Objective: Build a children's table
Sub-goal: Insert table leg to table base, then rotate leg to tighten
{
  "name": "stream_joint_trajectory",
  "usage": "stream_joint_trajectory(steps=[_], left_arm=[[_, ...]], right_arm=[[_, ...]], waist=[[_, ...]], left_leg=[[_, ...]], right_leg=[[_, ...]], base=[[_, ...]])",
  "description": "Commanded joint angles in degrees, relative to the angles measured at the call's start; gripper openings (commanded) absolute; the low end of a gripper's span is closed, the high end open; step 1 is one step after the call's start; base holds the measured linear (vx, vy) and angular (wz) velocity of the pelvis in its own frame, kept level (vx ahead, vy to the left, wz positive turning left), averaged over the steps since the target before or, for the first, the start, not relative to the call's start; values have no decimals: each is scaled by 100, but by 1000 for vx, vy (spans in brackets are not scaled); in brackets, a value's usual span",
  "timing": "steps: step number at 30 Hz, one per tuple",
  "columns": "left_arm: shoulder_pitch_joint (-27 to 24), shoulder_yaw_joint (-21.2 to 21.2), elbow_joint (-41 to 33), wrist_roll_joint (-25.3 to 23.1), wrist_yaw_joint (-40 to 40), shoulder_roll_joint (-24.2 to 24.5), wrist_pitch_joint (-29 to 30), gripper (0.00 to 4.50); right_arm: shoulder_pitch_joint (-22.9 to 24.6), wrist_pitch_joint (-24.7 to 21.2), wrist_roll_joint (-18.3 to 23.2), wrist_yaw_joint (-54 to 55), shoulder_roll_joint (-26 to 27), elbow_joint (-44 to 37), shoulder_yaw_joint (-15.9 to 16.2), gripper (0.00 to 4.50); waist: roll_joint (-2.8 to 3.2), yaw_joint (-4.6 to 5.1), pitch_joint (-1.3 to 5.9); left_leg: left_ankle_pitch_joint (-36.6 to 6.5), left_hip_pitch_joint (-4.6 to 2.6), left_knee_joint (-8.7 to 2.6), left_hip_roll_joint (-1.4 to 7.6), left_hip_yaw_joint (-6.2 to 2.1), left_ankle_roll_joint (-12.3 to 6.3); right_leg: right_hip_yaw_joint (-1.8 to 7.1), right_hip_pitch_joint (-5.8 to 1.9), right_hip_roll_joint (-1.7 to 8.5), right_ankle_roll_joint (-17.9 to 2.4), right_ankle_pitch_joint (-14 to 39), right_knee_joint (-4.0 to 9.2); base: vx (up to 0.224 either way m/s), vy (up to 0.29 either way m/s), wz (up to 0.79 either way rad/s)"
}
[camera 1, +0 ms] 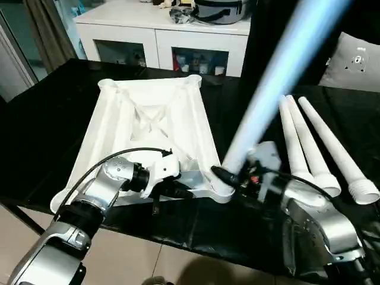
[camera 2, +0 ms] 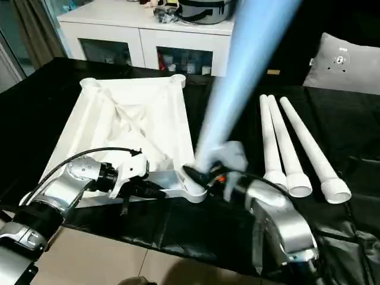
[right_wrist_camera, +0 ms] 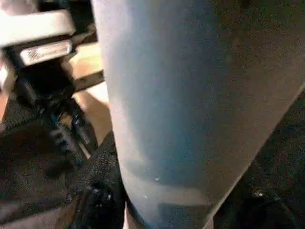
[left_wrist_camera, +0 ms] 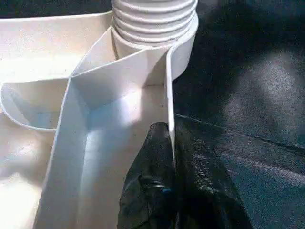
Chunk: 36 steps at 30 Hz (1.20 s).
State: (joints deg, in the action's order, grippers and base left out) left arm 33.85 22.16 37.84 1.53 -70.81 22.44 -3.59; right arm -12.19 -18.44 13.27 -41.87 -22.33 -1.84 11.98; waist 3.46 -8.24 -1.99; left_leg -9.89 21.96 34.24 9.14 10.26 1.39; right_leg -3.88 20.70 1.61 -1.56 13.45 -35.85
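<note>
The white tabletop (camera 1: 148,119) lies upside down on the black table, its X-ribs facing up. My left gripper (camera 1: 172,191) is shut on the tabletop's near rim wall; the left wrist view has its black fingers (left_wrist_camera: 152,167) pinching that thin wall (left_wrist_camera: 169,86). One white leg (camera 1: 279,77) stands tilted in the near right corner socket (camera 1: 221,191), its ribbed end (left_wrist_camera: 155,21) sitting in the socket. My right gripper (camera 1: 234,175) is shut on this leg just above the socket. Three more legs (camera 1: 309,148) lie side by side on the right.
The black table's (camera 1: 53,119) front edge runs just under both forearms. A white cabinet (camera 1: 166,41) with a pot (camera 1: 219,10) on top stands behind the table. A grey cushion (camera 1: 356,62) sits at the back right.
</note>
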Motion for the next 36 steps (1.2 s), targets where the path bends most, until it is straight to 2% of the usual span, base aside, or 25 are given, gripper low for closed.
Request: stream_joint_trajectory(steps=[1,5,10,12,15,18,22,23,25,26,27,28,30,31,32,33,34,35,36], left_arm=[[217,-57,-10,-51,-90,17,-185,0],[307,-46,88,-82,-126,-3,-264,0],[451,-116,203,25,-292,-66,-321,0],[597,-119,345,15,-349,-91,-375,0],[879,-146,647,-6,-390,-177,-510,0],[1155,-187,917,-39,-333,-263,-570,0],[1407,-231,1208,-120,-185,-301,-636,0],[1384,-244,1218,-137,-140,-270,-644,0],[1327,-274,1189,-131,-80,-237,-622,0],[1272,-296,1150,-129,-23,-209,-589,0],[1199,-322,1111,-137,45,-170,-572,0],[1024,-381,954,-137,195,-111,-466,0],[917,-431,850,-121,285,-87,-382,0],[807,-488,743,-101,378,-70,-291,0],[514,-645,373,-9,537,-53,-6,0],[438,-686,275,16,575,-51,69,0],[-73,-849,-507,95,838,-68,548,0],[-236,-873,-768,88,934,-75,704,0],[-236,-873,-768,88,934,-75,704,0]], right_arm=[[124,-349,-410,-343,-249,539,480,189],[83,-342,-339,-709,-281,697,675,189],[103,-288,-163,-882,-191,977,675,189],[65,-315,-70,-915,-114,1089,630,189],[42,-360,35,-1013,5,1167,535,189],[56,-363,38,-1077,1,1173,582,189],[19,-292,-59,-899,70,1275,621,189],[1,-272,-103,-817,112,1300,617,189],[-15,-257,-149,-721,159,1328,605,189],[-27,-259,-191,-634,194,1354,596,189],[-45,-266,-264,-531,235,1397,589,189],[-71,-306,-382,-313,302,1480,572,189],[-88,-323,-438,-177,346,1531,553,189],[-104,-337,-490,-39,389,1583,530,189],[-154,-380,-514,244,513,1676,425,189],[-167,-391,-516,316,546,1699,396,189],[-270,-441,-522,738,719,1846,177,189],[-305,-451,-534,867,774,1905,99,189],[-305,-451,-534,867,774,1905,99,189]], waist=[[-3,59,235],[-8,58,247],[11,64,231],[68,84,183],[41,96,166],[45,86,158],[30,82,163],[11,85,164],[19,91,158],[-4,92,161],[12,102,157],[-24,109,151],[-17,162,129],[-45,179,112],[-28,215,86],[-18,243,68],[-109,290,72],[-106,319,75],[-85,378,56]], left_leg=[[-1793,-187,-453,538,-283,80],[-1768,-176,-459,552,-281,48],[-1826,-183,-466,554,-282,39],[-1954,-183,-489,554,-298,69],[-2116,-212,-502,557,-304,96],[-2084,-225,-508,567,-302,81],[-2016,-201,-520,579,-309,74],[-2007,-196,-526,581,-309,70],[-2023,-190,-532,585,-312,72],[-1999,-195,-537,583,-310,63],[-2015,-191,-548,587,-314,82],[-2033,-184,-560,584,-322,96],[-2138,-188,-582,582,-328,131],[-2200,-197,-586,575,-327,129],[-2422,-253,-581,576,-330,207],[-2582,-265,-581,567,-350,254],[-2760,-252,-620,555,-407,322],[-2814,-258,-641,577,-417,372],[-2887,-238,-655,557,-413,362]], right_leg=[[443,-75,849,-704,1914,622],[444,-82,845,-764,1672,601],[441,-77,845,-830,1586,601],[444,-58,838,-822,1670,614],[451,-51,858,-825,1848,644],[458,-45,859,-826,1870,658],[455,-67,885,-866,1799,645],[455,-72,892,-871,1805,647],[458,-63,903,-872,1875,649],[456,-65,899,-860,1908,652],[453,-56,898,-854,1943,653],[453,-63,918,-837,2049,656],[449,-49,925,-798,2314,690],[450,-38,916,-752,2464,718],[469,15,930,-732,2784,748],[449,26,944,-731,3006,745],[413,-11,959,-579,3471,771],[425,6,963,-599,3418,755],[421,22,929,-570,3400,782]], base=[[0,0,0],[0,0,0],[0,0,0],[0,0,0],[0,0,0],[0,0,0],[0,0,0],[0,0,0],[0,0,0],[0,0,0],[0,0,0],[0,0,0],[0,0,0],[0,0,0],[0,0,0],[0,0,0],[0,0,0],[0,0,0],[0,0,0]])
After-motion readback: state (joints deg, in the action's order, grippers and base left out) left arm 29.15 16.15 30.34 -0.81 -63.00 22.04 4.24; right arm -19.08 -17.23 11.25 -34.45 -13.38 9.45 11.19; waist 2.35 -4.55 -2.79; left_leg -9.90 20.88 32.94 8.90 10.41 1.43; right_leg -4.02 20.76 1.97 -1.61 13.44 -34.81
